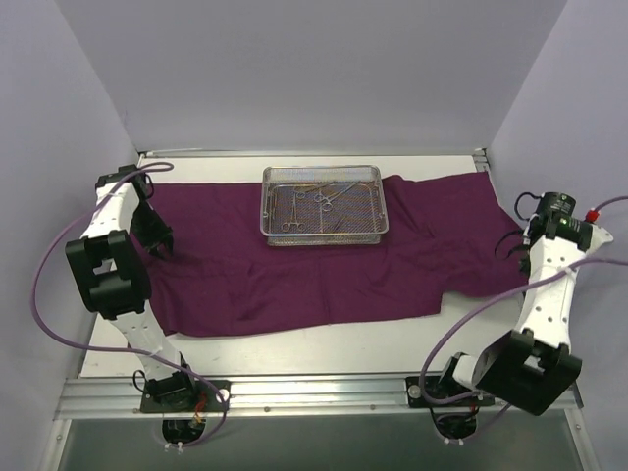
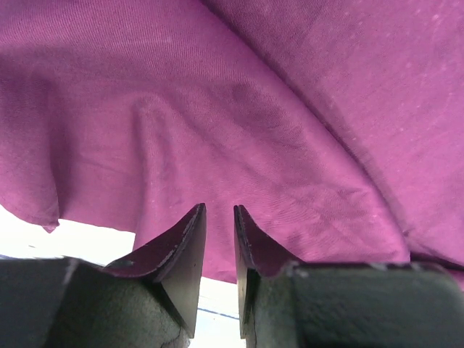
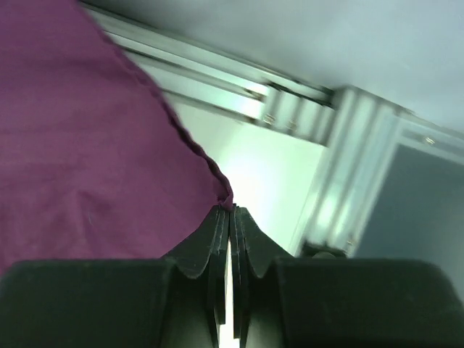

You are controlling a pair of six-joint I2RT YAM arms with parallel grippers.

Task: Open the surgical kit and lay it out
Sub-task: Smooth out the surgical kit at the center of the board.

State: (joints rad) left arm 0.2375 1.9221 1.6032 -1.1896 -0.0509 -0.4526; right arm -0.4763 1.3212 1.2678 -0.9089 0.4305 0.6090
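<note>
**Ana:** Where does the kit lie?

**Ben:** The wire-mesh tray (image 1: 321, 238) stands toward the far edge of the table (image 1: 343, 339), on the purple cloth wrap (image 1: 294, 280). The cloth is spread flat under the tray and runs out wide to its left and right, and toward the arms. The forceps (image 1: 319, 201) lie inside the tray in a loose heap. They are too small to tell apart.

**Ana:** And the right gripper?

**Ben:** The right gripper (image 3: 229, 210) is well to the right of the tray, at the cloth's right edge. Its jaws are clenched, with no gap between them. In the wrist view the hem of the cloth comes to a point exactly at the fingertips (image 3: 217, 217), so the gripper pinches that corner.

**Ana:** The left one?

**Ben:** The left gripper (image 2: 218, 209) is well to the left of the tray, over the cloth's left end. Its jaws stand a little apart, leaving a narrow slot. Through the slot he sees only purple cloth beyond and a strip of pale table lower down. Nothing sits between the fingers (image 2: 185, 246).

**Ana:** Do its tips touch the cloth?

**Ben:** That can't be made out. The cloth fills the view around them, folded and creased, with a free edge hanging on the left.
</note>
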